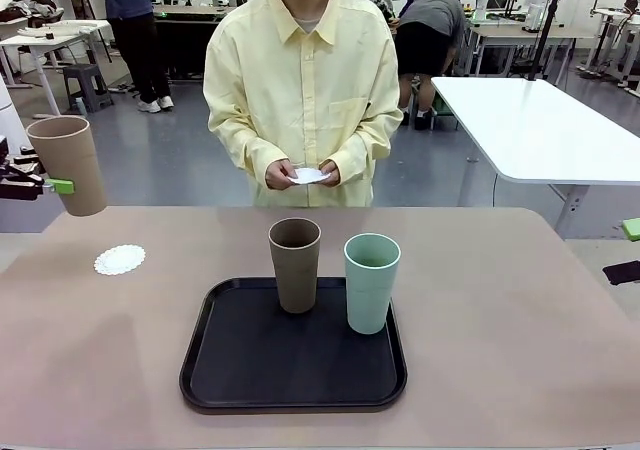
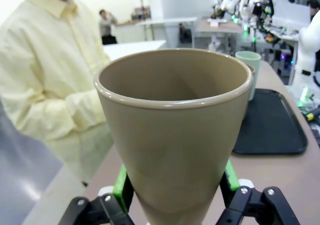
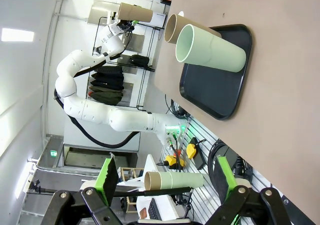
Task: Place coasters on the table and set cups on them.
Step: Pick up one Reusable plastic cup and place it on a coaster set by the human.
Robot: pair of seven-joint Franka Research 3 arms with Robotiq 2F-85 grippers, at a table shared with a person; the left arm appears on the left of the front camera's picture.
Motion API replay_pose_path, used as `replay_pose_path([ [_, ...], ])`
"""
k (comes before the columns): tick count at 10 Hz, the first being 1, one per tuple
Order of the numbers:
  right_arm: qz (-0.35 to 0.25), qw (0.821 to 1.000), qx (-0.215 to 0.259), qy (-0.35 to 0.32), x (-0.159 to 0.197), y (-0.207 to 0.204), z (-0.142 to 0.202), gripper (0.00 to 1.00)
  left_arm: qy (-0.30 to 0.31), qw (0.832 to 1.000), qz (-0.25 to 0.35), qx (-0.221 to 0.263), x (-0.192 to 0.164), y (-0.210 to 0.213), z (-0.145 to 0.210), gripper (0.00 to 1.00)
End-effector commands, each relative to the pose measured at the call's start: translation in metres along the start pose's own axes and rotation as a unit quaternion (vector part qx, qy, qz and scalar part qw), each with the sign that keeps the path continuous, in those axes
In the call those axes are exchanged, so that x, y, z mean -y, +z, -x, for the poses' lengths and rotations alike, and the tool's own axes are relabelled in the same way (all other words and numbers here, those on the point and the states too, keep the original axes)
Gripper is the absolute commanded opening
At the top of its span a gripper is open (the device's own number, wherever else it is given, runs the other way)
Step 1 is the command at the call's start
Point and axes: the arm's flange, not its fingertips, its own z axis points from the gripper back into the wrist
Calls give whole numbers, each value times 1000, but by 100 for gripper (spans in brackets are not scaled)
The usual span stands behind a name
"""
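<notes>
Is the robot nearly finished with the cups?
Not yet. Done: one coaster lies on the table. In hand: the left claw holds a brown cup in the air near it; the person holds another coaster. Left: the second brown cup and the green cup stand on the tray.

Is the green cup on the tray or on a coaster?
On the tray: the green cup stands upright in it beside a brown cup. The table's coaster lies bare.

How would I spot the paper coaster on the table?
Find the black tray in the middle of the beige table. Left of it lies the coaster, a flat white lacy paper circle. It is the only flat white thing there; its neighbours are tall cups.
</notes>
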Motion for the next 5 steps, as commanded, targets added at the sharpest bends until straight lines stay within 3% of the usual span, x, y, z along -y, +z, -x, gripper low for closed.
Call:
replay_pose_path([
  [1, -8, 1000, 1, 5, 1, 0, -1, 100, 23, 1000, 6, 17, -20, -2, 16, 84],
  [5, -8, 1000, 1, 5, 1, 0, -1, 100, 29, 999, 16, 37, -33, -1, 58, 84],
])
